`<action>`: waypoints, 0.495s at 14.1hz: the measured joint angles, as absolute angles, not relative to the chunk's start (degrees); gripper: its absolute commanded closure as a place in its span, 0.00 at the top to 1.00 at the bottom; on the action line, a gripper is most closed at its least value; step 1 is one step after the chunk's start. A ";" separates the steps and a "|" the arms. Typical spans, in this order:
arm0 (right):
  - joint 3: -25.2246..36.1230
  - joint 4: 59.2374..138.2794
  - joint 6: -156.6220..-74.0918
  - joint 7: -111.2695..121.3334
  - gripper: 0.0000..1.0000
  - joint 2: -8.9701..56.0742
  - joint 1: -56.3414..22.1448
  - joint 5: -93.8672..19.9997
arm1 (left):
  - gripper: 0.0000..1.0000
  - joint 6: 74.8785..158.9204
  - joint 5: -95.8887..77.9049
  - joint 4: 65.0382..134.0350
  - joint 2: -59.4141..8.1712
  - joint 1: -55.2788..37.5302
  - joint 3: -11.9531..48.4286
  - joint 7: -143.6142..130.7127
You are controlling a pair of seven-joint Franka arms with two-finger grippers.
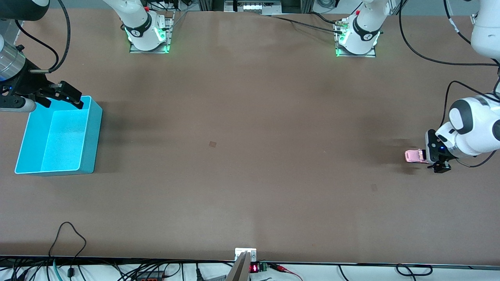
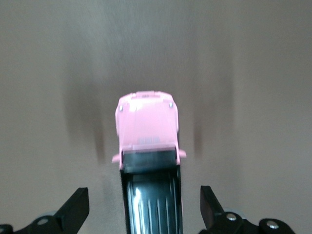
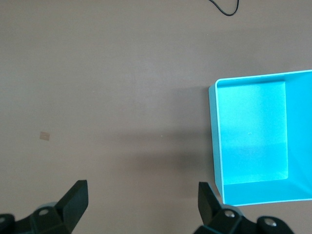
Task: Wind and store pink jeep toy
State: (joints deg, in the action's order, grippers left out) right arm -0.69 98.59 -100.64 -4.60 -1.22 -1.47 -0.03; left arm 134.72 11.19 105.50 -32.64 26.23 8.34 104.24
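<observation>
Landmark for all positions: cyan bin [image 1: 58, 136], sitting on the table [image 1: 242, 156] at the right arm's end.

Right gripper [image 1: 64, 95]: hangs over the bin's rim that lies farthest from the front camera. Fingers [image 3: 73, 200] spread wide apart in the right wrist view, nothing between them. That view shows the bin's inner floor bare, plus a small pale tag [image 3: 45, 135] on the tabletop a little way off from the bin.

Mid-table: a small square mark [image 1: 212, 144], well apart from the bin, slightly toward the right arm's end.

Pink jeep toy [image 1: 415, 156]: well apart from the bin, right over at the left arm's end of the table. Light pink body and black ribbed roof panel both show in the left wrist view [image 2: 148, 146].

Left gripper [image 1: 435, 160]: also at the end of the table away from the bin, just beside the jeep. Left wrist view shows its fingers [image 2: 73, 209] standing wide open on either side of the toy's roofed end, with clear gaps between each finger and the toy; no grip on it.
</observation>
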 measured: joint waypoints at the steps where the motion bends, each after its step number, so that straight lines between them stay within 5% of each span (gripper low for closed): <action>1: -0.69 98.59 -100.64 -4.48 1.00 -1.22 -1.47 -0.03 | 1.00 132.11 11.19 105.09 -31.56 26.23 8.97 102.80; 7: -0.40 98.60 -100.63 -3.85 1.00 -1.22 -1.40 -0.03 | 1.00 116.17 11.19 102.52 -25.45 25.68 13.95 87.99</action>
State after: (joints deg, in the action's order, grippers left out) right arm -0.40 98.60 -100.63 -3.85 -1.22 -1.40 -0.03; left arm 116.17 11.19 102.52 -25.45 25.68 13.95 87.99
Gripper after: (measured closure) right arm 0.000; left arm 0.000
